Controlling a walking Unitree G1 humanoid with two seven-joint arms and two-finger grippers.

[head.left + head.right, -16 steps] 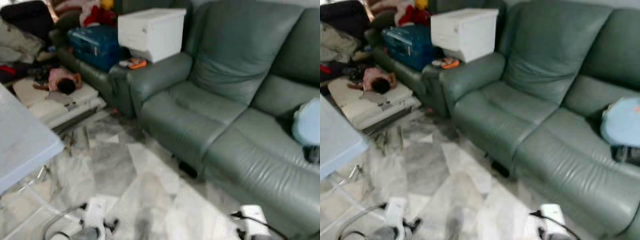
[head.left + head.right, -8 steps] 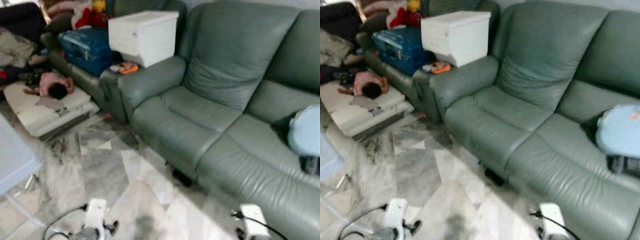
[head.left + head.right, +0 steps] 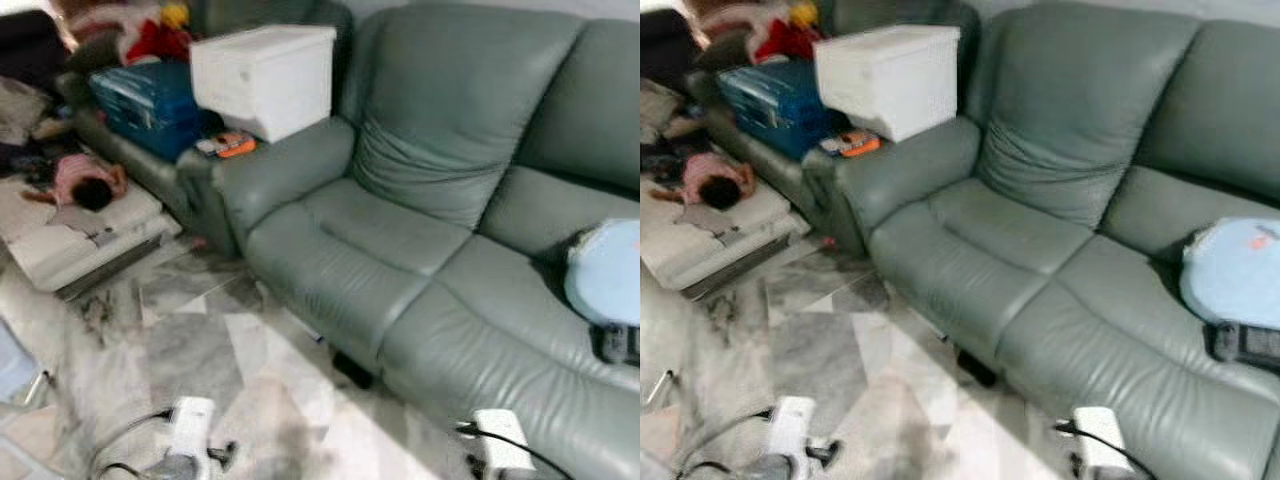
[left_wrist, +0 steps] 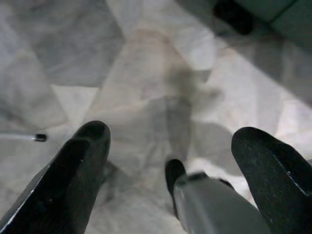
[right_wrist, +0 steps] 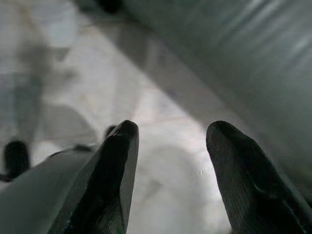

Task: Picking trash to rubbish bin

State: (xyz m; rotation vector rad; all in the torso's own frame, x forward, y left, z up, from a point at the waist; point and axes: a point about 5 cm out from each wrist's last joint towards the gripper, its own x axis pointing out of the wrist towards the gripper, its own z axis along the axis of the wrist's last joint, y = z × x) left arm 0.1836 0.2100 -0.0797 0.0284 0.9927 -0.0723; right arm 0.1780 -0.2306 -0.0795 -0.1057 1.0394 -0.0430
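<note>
1. Left eye view: I am looking down at a green leather sofa that is filling the right half of the scene, with grey-and-white marble floor in front of it. A white storage box is sitting on the sofa's armrest beside a small orange item, and a blue suitcase is lying behind them. A pale blue cushion is resting on the far seat, next to a dark object. I cannot make out any trash or a rubbish bin.

2. Right eye view: I am seeing the same scene; a small child in pink is lying on a white mat at far left.

3. Left wrist view: my left gripper is hanging above the marble, its two black fingers spread wide and holding nothing.

4. Right wrist view: my right gripper is hanging over the floor close beside the sofa's front, fingers parted and holding nothing.
</note>
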